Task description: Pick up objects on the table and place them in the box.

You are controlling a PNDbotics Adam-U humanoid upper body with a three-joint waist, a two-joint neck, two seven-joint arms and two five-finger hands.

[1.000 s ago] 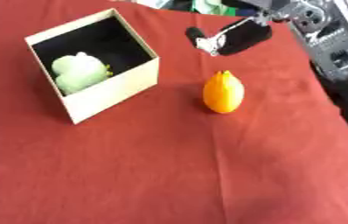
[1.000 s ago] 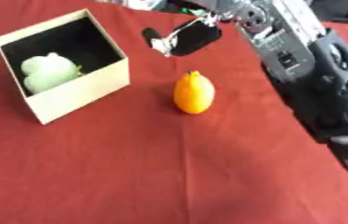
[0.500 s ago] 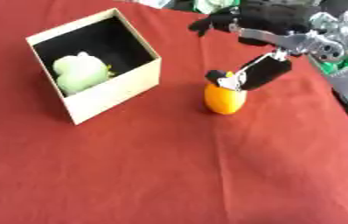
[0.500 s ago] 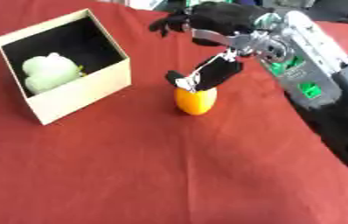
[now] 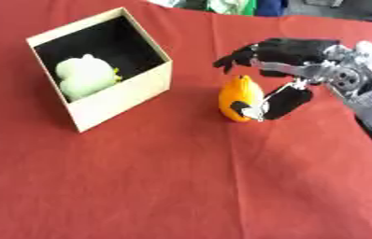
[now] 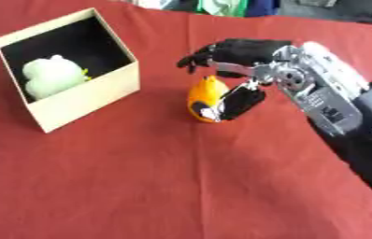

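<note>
- Left eye view: table covered in red cloth (image 5: 156,186), filling nearly the whole picture; creases run across the cloth.
- Open-topped square cardboard box, pale tan outside and black inside (image 5: 128,95), at about 10 o'clock from the picture's centre, standing on the cloth with one corner turned toward the camera.
- Pale green, rounded soft object (image 5: 83,77), lying inside the box against its left wall.
- Orange, egg-shaped fruit-like object with a pointed top (image 5: 240,99), upright on the cloth, near the box's right corner at about 3 o'clock from it, but apart from it.
- Right hand, black with silver joints (image 5: 291,70), entering from 3 o'clock of the picture. Its fingers (image 6: 202,55) arch over the top of the orange object at its 12 o'clock; the thumb (image 5: 279,106) lies against the object's lower right side. The fingers are spread open, not curling round the object or closing on it.
- Left hand: shows in neither view.
- Coloured fabric items, green and blue (image 5: 238,5), at the far edge of the table, 12 o'clock.
</note>
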